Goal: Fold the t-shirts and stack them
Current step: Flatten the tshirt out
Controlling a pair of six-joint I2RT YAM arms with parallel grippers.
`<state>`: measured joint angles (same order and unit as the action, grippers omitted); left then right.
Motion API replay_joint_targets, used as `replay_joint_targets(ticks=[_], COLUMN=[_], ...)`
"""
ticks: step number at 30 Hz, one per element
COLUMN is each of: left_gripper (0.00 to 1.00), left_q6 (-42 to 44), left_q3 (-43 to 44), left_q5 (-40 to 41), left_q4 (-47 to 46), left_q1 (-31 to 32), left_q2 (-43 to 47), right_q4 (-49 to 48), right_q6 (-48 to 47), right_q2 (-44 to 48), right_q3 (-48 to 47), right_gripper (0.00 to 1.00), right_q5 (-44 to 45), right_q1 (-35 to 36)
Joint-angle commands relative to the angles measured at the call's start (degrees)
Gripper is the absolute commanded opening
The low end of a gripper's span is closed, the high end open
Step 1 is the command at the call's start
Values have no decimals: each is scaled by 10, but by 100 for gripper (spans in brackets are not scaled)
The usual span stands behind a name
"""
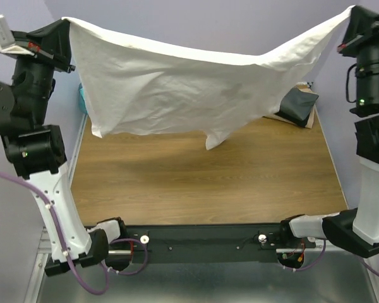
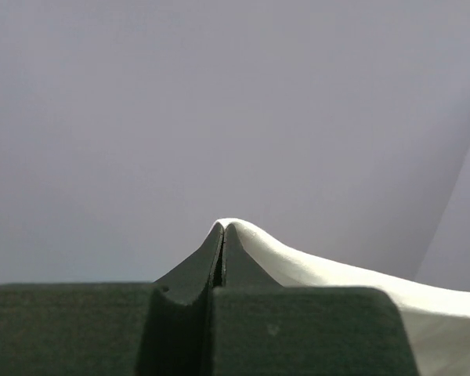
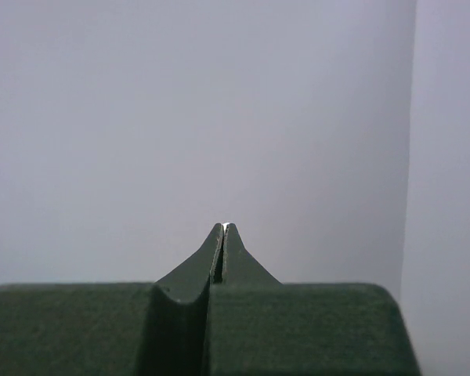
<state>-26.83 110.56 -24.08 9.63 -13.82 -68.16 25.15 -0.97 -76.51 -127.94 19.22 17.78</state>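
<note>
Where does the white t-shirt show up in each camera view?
Top external: white t-shirt stretched across the upper half.
Left wrist: white fold trailing right from the shut left fingers.
Right wrist: only a white sliver between the right fingers.
Shared landmark: the lilac wall.

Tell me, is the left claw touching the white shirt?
Touching. The left wrist view shows the left gripper shut, with the white shirt pinched between its fingertips.

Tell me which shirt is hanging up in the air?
The white t-shirt, pinched at two corners by the left claw and right claw. The dark folded shirt lies down low at the table's far right.
</note>
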Motion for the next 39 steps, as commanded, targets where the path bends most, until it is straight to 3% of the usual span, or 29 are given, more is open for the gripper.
replay_joint_targets(ticks=[1, 7, 12, 18, 28, 39], left_gripper=[0, 0, 0, 0, 0, 0], left_q6=[-2, -14, -40, -61, -38, -19], left_q3=[24, 62, 16, -84, -116, -62], left_q5=[39, 34, 16, -37, -55, -38], left_q4=[-17, -35, -70, -94, -93, -85], left_q1=[-5, -5, -5, 10, 55, 55], left_q2=[16, 29, 21, -60, -170, -113], right_q4=[-76, -131, -151, -163, -164, -167], right_q6=[-27, -26, -26, -31, -36, -43], right_q2=[22, 44, 33, -46, -181, -150], right_q3=[-37, -32, -22, 4, 15, 1], right_gripper=[0, 1, 0, 1, 1, 0], right_q5=[-34, -61, -55, -26, 6, -11], right_q1=[-4, -4, -4, -4, -14, -16])
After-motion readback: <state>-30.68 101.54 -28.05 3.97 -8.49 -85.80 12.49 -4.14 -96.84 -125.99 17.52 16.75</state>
